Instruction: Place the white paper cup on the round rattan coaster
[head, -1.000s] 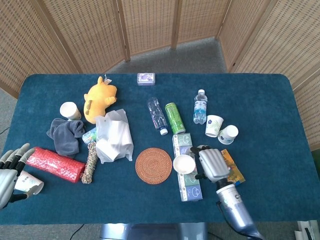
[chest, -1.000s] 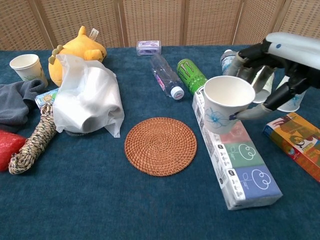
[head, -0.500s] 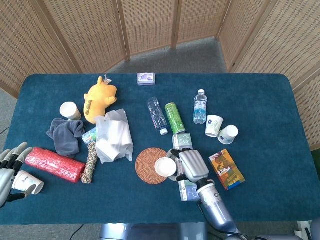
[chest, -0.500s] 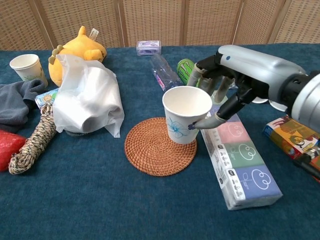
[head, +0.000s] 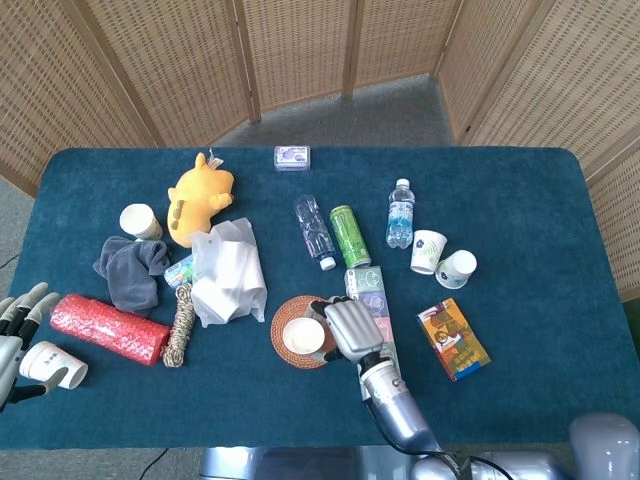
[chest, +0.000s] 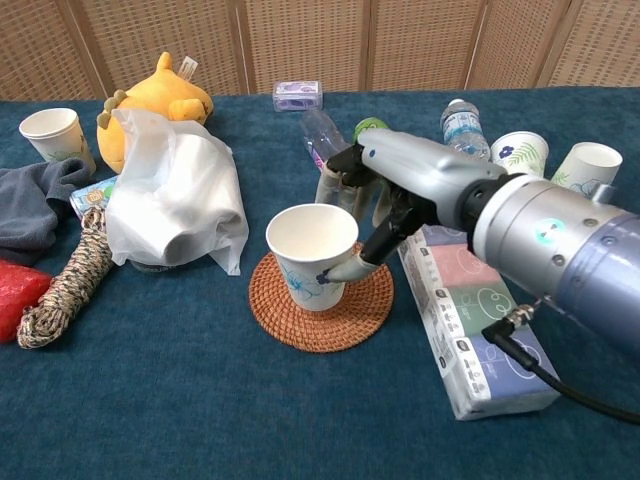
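The white paper cup (chest: 310, 252) with a blue print stands upright and slightly tilted over the round rattan coaster (chest: 322, 318). Its base is at the coaster's surface; I cannot tell whether it touches. My right hand (chest: 368, 205) grips the cup from its right, thumb against the cup's front wall and fingers behind it. In the head view the cup (head: 299, 336) sits inside the coaster's (head: 288, 312) outline with the right hand (head: 347, 327) beside it. My left hand (head: 14, 328) is at the table's left edge, fingers spread, holding nothing.
A long tissue pack (chest: 478, 335) lies just right of the coaster, with a green can (head: 349, 236) and bottle (head: 314, 231) behind. A white plastic bag (chest: 172, 195) and rope (chest: 62, 282) lie left. Another cup (head: 55, 365) lies by my left hand.
My right hand has carried the cup leftward from above the tissue pack to over the coaster and lowered it. The left hand has drawn back slightly to the left.
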